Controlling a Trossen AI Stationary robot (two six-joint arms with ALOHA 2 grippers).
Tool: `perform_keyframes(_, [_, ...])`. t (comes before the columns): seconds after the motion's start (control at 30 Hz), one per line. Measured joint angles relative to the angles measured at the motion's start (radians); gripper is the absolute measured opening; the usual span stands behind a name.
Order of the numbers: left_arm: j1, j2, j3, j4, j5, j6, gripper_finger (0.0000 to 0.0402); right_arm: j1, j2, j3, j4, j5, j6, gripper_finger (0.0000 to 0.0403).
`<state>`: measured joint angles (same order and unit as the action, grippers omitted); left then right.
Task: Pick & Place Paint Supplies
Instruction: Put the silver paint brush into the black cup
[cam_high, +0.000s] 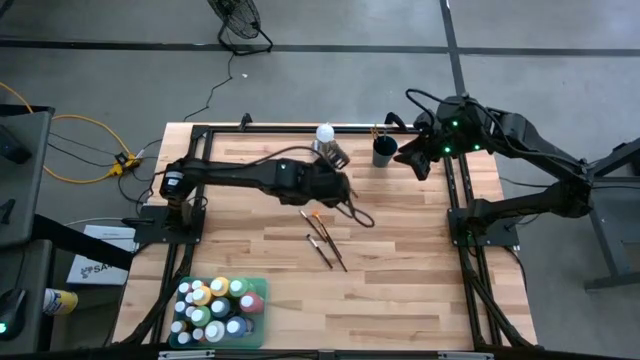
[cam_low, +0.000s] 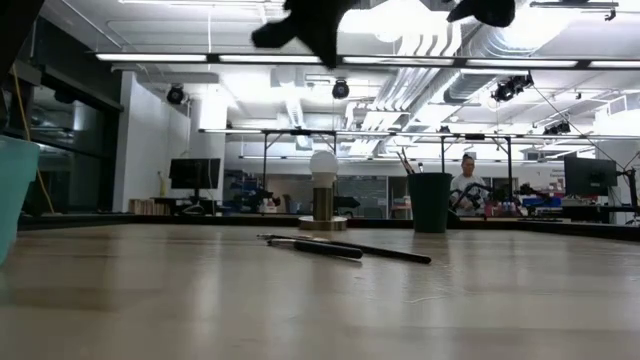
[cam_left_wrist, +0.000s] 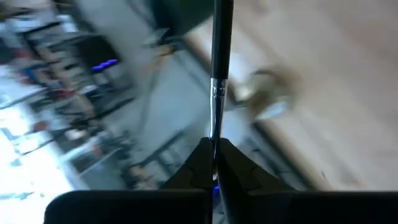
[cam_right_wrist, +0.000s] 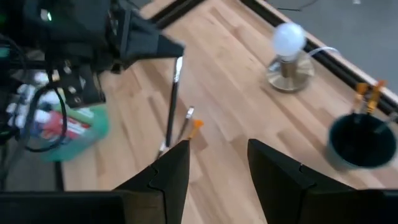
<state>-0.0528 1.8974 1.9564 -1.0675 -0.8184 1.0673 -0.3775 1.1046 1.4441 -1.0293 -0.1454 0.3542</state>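
My left gripper (cam_left_wrist: 214, 160) is over the table's middle (cam_high: 340, 188), shut on a thin dark brush (cam_right_wrist: 172, 102). Three more brushes (cam_high: 322, 232) lie flat on the wood below and just nearer than it; they also show in the low view (cam_low: 340, 247). Many small paint bottles (cam_high: 218, 305) stand in a green tray (cam_high: 256, 322) at the near left. My right gripper (cam_right_wrist: 217, 165) is open and touches nothing. It hovers at the far right (cam_high: 413, 160), beside a dark cup (cam_high: 385, 151) that holds orange-tipped brushes. My left gripper pinches the brush between its two fingers (cam_left_wrist: 200, 163) at the end with the metal ferrule (cam_left_wrist: 215, 109). The dark handle (cam_left_wrist: 221, 37) runs straight out past the fingertips. In the right wrist view the brush hangs below the gripper, handle end (cam_right_wrist: 166, 140) lowest.
A white ball on a metal base (cam_high: 325, 136) stands at the far edge, left of the dark cup (cam_right_wrist: 360, 142). A black frame rail (cam_high: 300, 128) runs along the far edge and down both sides. Bare wood lies between the loose brushes and the tray.
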Motion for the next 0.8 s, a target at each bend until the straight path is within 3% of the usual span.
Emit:
perform_keyframes(0.23, [0.0,-0.001,0.13,0.17,-0.071,0.236,0.0002,-0.002,0.0,0.0,0.099,-0.067,0.014,0.0156])
perform_keyframes(0.43, [0.0,-0.001,0.145,0.347,-0.075,0.466,0.0002,-0.002,0.001,0.0,0.207,-0.164,0.016,0.0161])
perform_keyframes(0.57, [0.0,-0.001,0.145,0.428,-0.075,0.574,0.0002,-0.002,0.022,0.0,0.246,-0.242,0.026,0.0193])
perform_keyframes(0.8, [0.0,-0.001,0.145,0.512,-0.074,0.681,0.0002,-0.002,0.092,0.0,0.284,-0.274,0.026,0.0261])
